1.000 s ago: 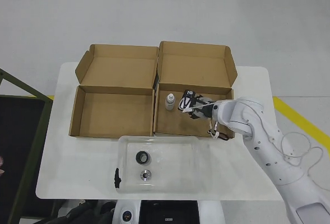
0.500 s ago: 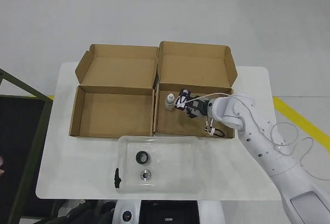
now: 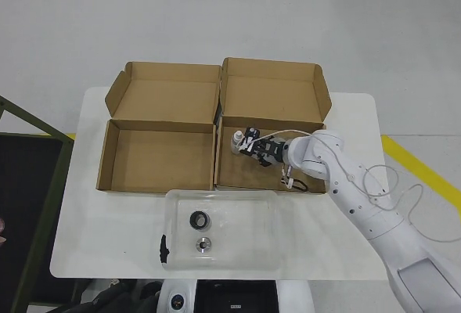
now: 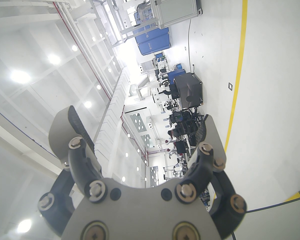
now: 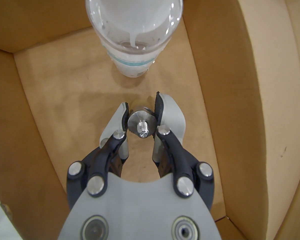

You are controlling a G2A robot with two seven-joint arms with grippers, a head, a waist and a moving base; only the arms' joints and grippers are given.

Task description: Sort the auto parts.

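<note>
Currently grips a metal part (image 5: 140, 126) in the right hand (image 5: 141, 111), fingers (image 5: 165, 108) clenched on its round silver body from both sides, stud end facing the wrist camera. Holds it over the floor of the right box (image 5: 72, 116), near the bottle (image 5: 135, 26); cannot tell whether part and cardboard touch. Finds the bottle upright on the box floor, clear-walled with white inside, close to a corner of the box and apart from the fingertips.

Seen from the top view, places the right hand (image 3: 251, 145) over the far left part of the right box (image 3: 250, 176), just beside the bottle (image 3: 236, 142), with the arm coming in over the box's right side. Sets the left box (image 3: 156, 160) edge to edge with the right one, both with lids folded back, on the white desk (image 3: 81, 235). Puts a clear bin (image 3: 246, 235) on the desk's near side, just in front of the boxes, with a black ring (image 3: 199, 220) and a round metal piece (image 3: 205, 245) lying in its left half, near each other but apart. Shows a small black thing (image 3: 164, 250) at the bin's left edge; cannot tell what it is.

Leaves the left hand (image 4: 138, 123) released, fingers (image 4: 65, 126) spread wide, aimed away from the desk toward a hall's ceiling and floor.
</note>
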